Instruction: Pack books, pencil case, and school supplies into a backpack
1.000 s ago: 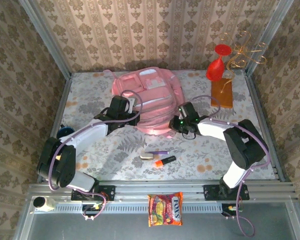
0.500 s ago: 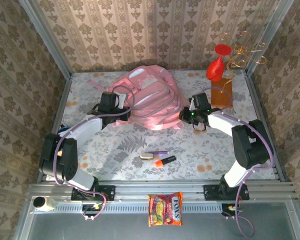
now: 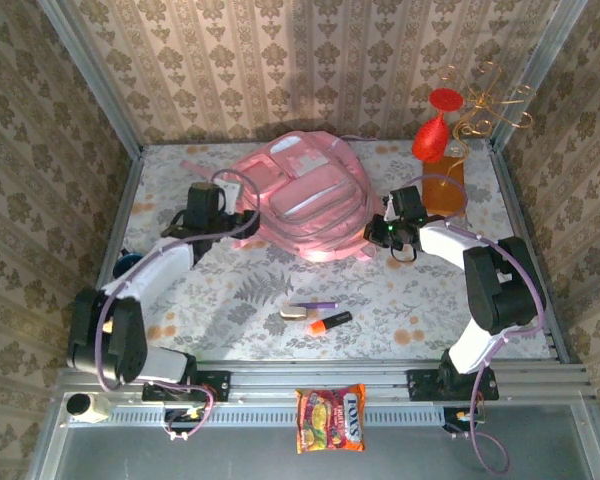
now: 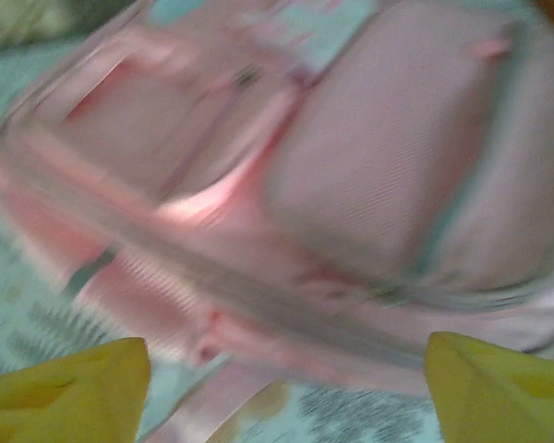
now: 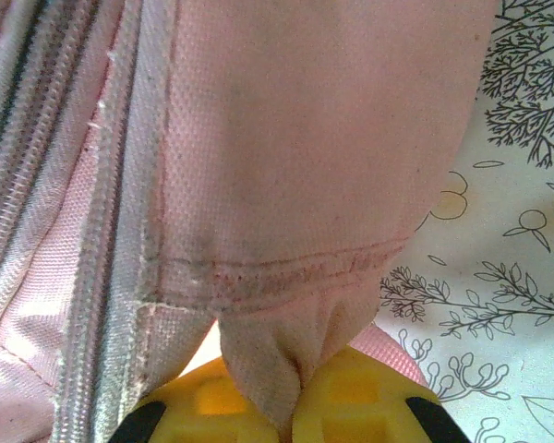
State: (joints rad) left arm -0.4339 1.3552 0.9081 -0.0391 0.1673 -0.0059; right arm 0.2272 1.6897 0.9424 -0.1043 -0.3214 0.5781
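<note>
Right wrist: my right gripper [image 5: 277, 401] pinches a fold of the pink backpack [image 5: 286, 138].
Back toward me from both grippers lie the orange-and-black marker [image 3: 330, 322], the purple pen [image 3: 313, 305] and the beige piece [image 3: 292, 314], well apart from them. My left gripper [image 4: 286, 388] has its jaws spread wide with nothing between them, the backpack just ahead of its fingertips.

The backpack [image 3: 305, 195] lies on the bench [image 3: 230, 300], at the back, in the middle. In front of it, well apart, the pen [image 3: 313, 305], the small oblong piece [image 3: 292, 314] and the marker [image 3: 329, 322] lie close together. The slab [image 3: 446, 195] sits right of the backpack. The snack packet [image 3: 330, 418] lies past the bench's front edge.
</note>
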